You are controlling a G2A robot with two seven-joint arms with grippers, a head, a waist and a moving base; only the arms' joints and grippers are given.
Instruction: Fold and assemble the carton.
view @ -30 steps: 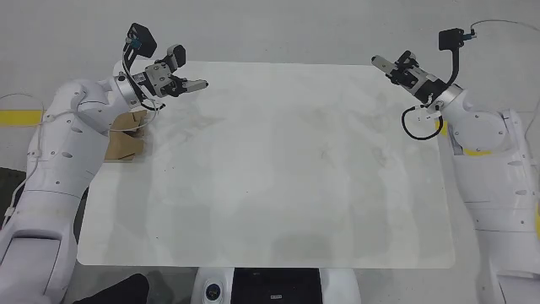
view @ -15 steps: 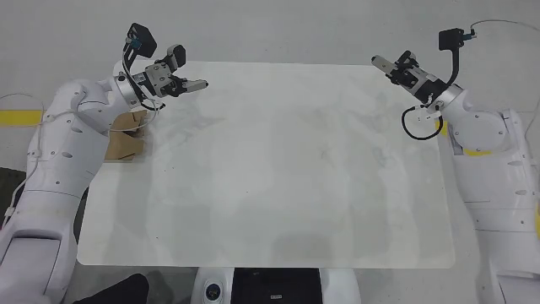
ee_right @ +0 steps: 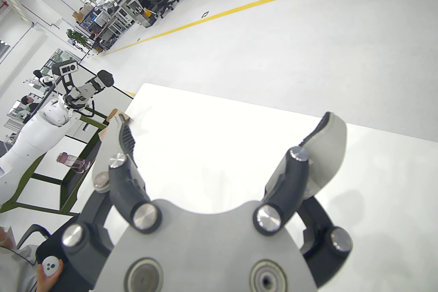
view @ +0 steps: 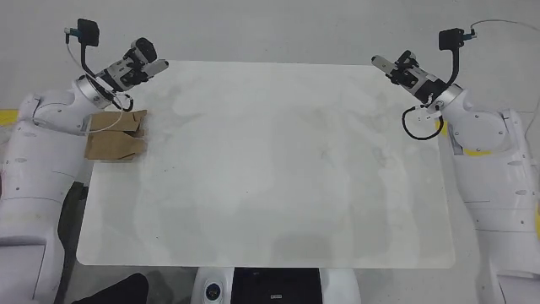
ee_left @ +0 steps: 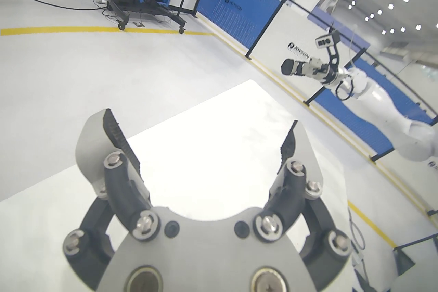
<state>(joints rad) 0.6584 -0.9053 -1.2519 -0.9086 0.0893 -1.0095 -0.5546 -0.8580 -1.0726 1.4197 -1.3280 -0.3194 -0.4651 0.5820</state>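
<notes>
Uncovered now that the left arm has swung back off the far-left corner, the flat brown cardboard carton [view: 116,133] lies across the white worktop's [view: 270,177] left edge, near that corner and mostly on the worktop. The left hand [view: 160,65] [ee_left: 202,132] hovers just beyond the far-left corner, released, grasping nothing, apart from the carton. The right hand [view: 377,62] [ee_right: 222,132] holds its place above the far-right corner, likewise released and empty, well apart from the carton.

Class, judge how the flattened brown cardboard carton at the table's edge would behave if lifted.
The flattened brown cardboard carton lies thin and flat, so it is probably light. Its visible flaps suggest panels may hinge and droop. Being flat, it is unlikely to roll.
</notes>
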